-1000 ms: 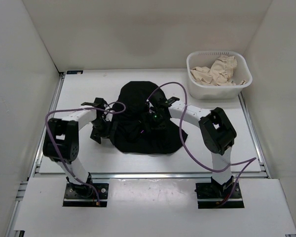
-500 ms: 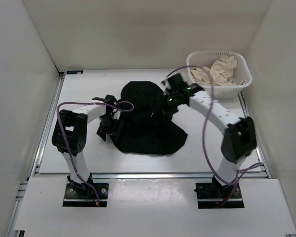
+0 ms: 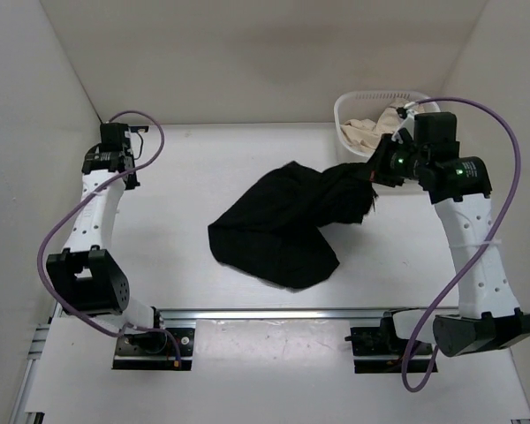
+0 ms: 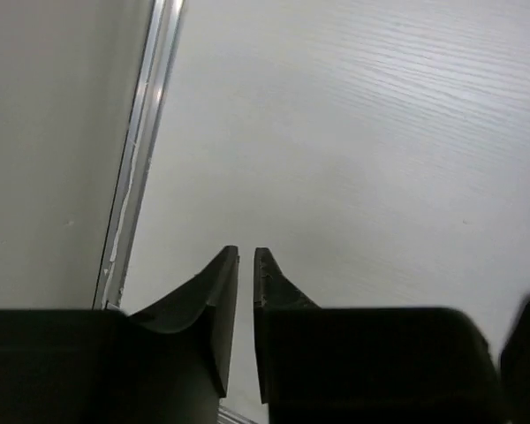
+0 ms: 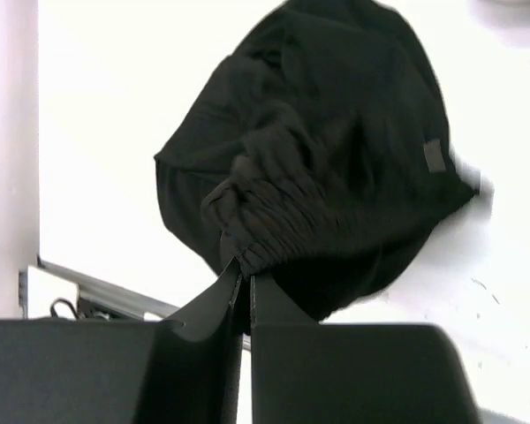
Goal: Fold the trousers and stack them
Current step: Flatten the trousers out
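Observation:
The black trousers (image 3: 278,225) lie bunched in the middle of the table, and one end is stretched up and to the right. My right gripper (image 3: 372,173) holds that raised end just in front of the basket. In the right wrist view its jaws (image 5: 246,269) are shut on the gathered elastic waistband (image 5: 274,225), and the rest of the trousers (image 5: 336,115) hangs down to the table. My left gripper (image 3: 113,157) is far off at the back left corner, above bare table. Its fingers (image 4: 246,252) stand a thin slit apart with nothing between them.
A white basket (image 3: 346,113) with beige frilled garments (image 3: 384,131) stands at the back right, just behind the right gripper. White walls close in the table on three sides. A metal rail (image 4: 137,159) runs along the left edge beside the left gripper.
The right arm has swung up and to the right, dragging the trousers' waistband toward the basket. The left arm has left the trousers and moved to the back left corner, its jaws closing.

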Robot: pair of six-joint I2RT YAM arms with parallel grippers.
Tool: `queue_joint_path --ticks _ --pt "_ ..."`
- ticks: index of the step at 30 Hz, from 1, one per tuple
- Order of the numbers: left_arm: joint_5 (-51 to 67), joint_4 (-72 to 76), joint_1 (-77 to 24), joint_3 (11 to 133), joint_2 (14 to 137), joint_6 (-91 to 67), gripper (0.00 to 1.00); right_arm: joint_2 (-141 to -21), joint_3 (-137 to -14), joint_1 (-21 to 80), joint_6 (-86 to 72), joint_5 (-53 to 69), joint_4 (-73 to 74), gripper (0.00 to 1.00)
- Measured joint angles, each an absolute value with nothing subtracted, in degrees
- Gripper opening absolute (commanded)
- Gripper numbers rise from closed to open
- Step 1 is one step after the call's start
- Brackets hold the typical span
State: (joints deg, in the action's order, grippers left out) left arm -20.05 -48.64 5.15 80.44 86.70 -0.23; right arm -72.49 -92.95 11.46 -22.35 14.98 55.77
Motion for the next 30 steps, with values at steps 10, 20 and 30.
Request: queue_joint_path --ticks 10,20,30 --pt "-5.5 -55.0 -26.2 73.7 90.7 0.2 0.73 -74.3 -94.7 7.5 -23.6 13.4 58.6 0.00" --pt "9.5 -55.5 -28.1 78.6 111.5 0.0 0.79 -76.5 -94.7 5.3 -23.6 13.4 58.5 0.00" --pt "12.8 -56.2 -29.9 80.9 116.5 -0.7 0.14 -79.0 -95.1 -1.0 -23.3 14.3 58.9 0.00"
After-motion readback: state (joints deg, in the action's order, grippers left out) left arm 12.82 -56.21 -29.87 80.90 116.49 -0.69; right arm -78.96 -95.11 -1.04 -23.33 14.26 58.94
